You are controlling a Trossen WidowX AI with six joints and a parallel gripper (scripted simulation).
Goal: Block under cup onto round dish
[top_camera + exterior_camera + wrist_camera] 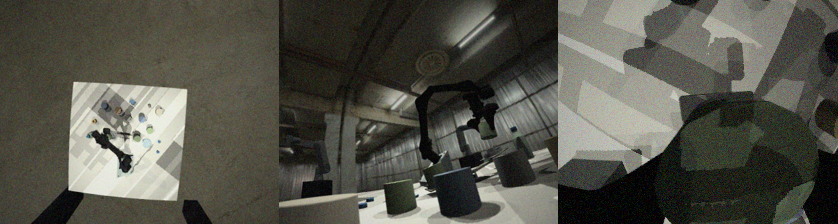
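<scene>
My gripper (484, 125) (107, 134) is shut on a pale green cup (487, 130) and holds it high above the table. In the wrist view the cup (738, 165) fills the lower half as a dark green round shape. The balance (125, 136) shows from above as a thin dark bar just right of the gripper. A second green cup (137, 137) stands near its right end. The round light-blue dish (146, 143) lies just right of that cup. I cannot make out the block in any view.
Several cylinders stand on the patterned table (96, 179): blue (104, 105) (456, 192), tan (118, 110), cream (159, 111), green (150, 129) (400, 196), grey (514, 168). Small blue blocks (132, 102) (159, 141) lie scattered. The arm's base (125, 164) sits near the front.
</scene>
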